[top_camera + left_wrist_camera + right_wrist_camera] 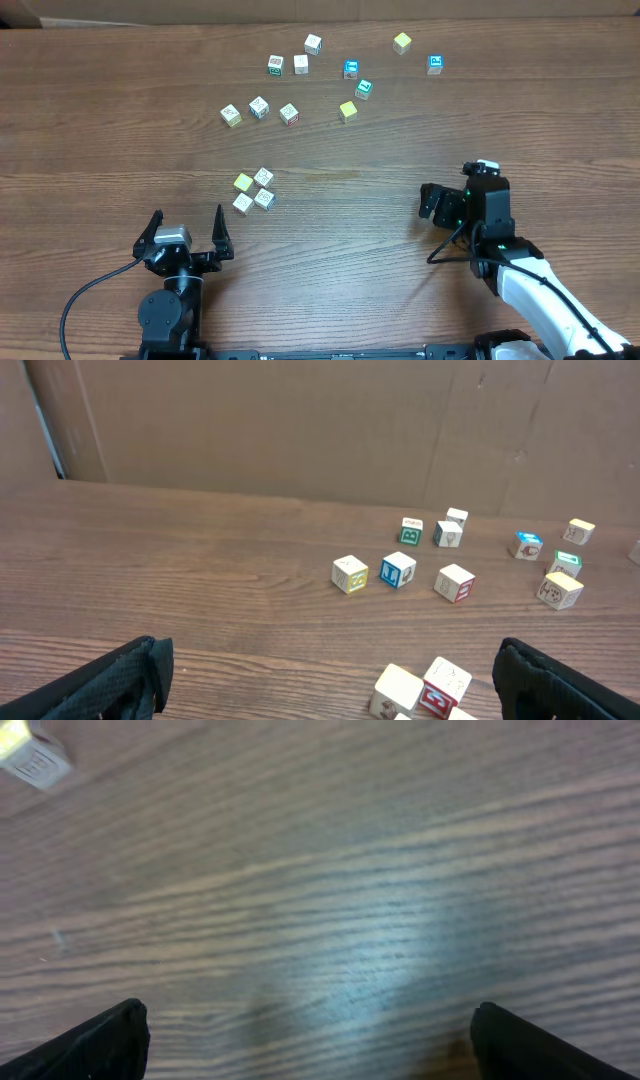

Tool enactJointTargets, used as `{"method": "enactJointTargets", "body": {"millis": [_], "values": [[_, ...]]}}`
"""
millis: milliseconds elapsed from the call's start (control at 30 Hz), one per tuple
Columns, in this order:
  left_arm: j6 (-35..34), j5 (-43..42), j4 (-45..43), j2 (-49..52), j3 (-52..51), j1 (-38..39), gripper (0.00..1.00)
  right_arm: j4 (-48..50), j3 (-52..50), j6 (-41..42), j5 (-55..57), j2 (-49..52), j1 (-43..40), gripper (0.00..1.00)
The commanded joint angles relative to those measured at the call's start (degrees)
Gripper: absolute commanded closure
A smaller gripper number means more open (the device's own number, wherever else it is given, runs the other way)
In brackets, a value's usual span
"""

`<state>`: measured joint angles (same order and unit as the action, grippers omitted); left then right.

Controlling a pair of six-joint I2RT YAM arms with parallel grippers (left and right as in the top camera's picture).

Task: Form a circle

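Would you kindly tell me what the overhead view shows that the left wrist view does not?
Only overhead: the whole circle of four cubes and the open right gripper. Only left wrist: the upper part of the cardboard wall behind the table. Both: the row of three cubes, the open left gripper, and part of the circle.

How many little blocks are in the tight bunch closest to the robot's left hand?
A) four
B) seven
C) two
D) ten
A: the bunch is one yellow block and three pale ones packed together, just ahead of the open left gripper.
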<state>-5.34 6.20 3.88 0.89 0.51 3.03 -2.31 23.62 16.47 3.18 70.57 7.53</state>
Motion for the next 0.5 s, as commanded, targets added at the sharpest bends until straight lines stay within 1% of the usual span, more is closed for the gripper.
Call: {"method": "enactJointTargets", "body": {"millis": [0,67,167,467], "values": [[1.7,-0.3,0.0,-0.7,-0.2,0.4,0.01,3.5,-3.3,-0.2,-1.4,-2.0,-0.2,0.0],[1.7,-0.3,0.0,-0.7,-0.2,0.4,0.01,7.7,-6.4,-0.2,-2.1,-3.7,-0.2,0.0],[1.7,-0.3,-0.1,-0.7,-0.2,0.4,0.01,11.1,-9.5,-0.3,-2.0,-6.4,-0.2,0.0],[1.7,-0.3,0.0,-0.7,-0.2,0.4,0.0,13.1,-17.2,-0.2,-2.0,-18.4,-0.2,0.0]]}}
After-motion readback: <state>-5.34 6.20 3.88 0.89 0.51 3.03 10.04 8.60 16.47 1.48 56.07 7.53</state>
